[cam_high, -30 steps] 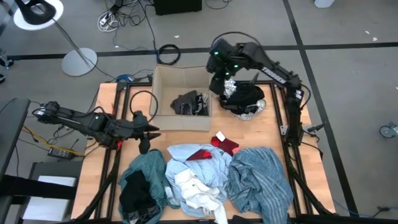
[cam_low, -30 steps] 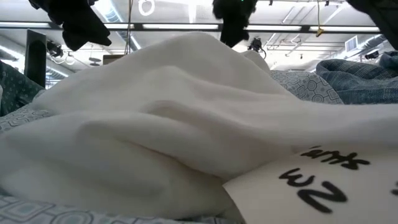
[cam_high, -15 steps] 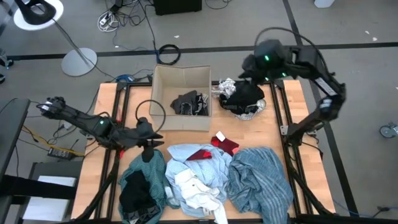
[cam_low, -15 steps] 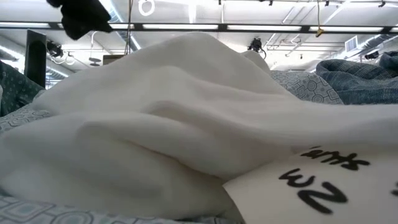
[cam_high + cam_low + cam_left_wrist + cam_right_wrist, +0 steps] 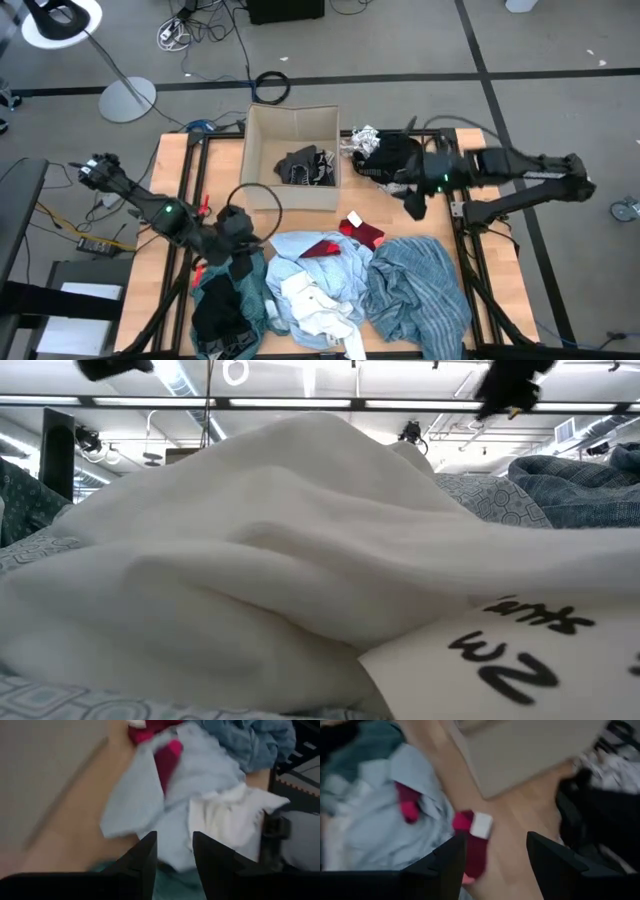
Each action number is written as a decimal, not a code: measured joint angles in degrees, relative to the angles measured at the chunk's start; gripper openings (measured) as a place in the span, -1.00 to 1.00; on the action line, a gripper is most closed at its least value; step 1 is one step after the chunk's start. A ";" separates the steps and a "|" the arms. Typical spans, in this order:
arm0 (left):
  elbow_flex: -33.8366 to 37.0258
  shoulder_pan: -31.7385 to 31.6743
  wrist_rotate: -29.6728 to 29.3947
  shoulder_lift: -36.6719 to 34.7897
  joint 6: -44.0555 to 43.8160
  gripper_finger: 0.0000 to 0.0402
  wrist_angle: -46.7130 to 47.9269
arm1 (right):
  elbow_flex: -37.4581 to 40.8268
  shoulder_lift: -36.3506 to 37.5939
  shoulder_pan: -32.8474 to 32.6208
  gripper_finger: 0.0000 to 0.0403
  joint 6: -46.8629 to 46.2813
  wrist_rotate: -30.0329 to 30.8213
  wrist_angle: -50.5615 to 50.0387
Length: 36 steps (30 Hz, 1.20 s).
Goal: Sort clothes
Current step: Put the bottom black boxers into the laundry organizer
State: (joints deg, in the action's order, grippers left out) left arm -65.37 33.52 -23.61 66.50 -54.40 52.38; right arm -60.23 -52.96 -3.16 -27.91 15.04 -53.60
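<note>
- The left gripper (image 5: 243,262), jaws apart and empty, hangs over the teal garment (image 5: 238,275) at the table's seven o'clock; a grab there could snag the light blue shirt (image 5: 320,262) too.
- The right gripper (image 5: 413,206), jaws apart and empty, sits at two o'clock near the red garment (image 5: 362,232).
- Black clothes (image 5: 305,165) lie in the cardboard box (image 5: 262,125) at twelve; a dark pile (image 5: 392,160) sits beside it.
- The wooden table (image 5: 440,215) stands on grey floor with cables and a lamp stand (image 5: 127,98).
</note>
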 joint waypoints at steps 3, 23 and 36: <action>-1.13 4.04 0.32 1.17 -8.19 -0.35 2.31 | 5.42 2.50 -5.62 0.00 -6.12 6.86 1.06; -1.98 19.81 19.78 14.62 -70.32 -0.35 4.38 | 14.19 -0.11 -22.76 -0.04 -14.51 16.46 12.16; -1.90 20.17 26.04 20.67 -65.76 -0.89 1.36 | 14.21 0.12 -23.41 -0.04 -13.96 16.88 12.44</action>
State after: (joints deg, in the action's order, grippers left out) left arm -67.27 53.69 2.42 87.18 -120.15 53.74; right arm -46.02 -52.84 -26.57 -41.87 31.92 -41.17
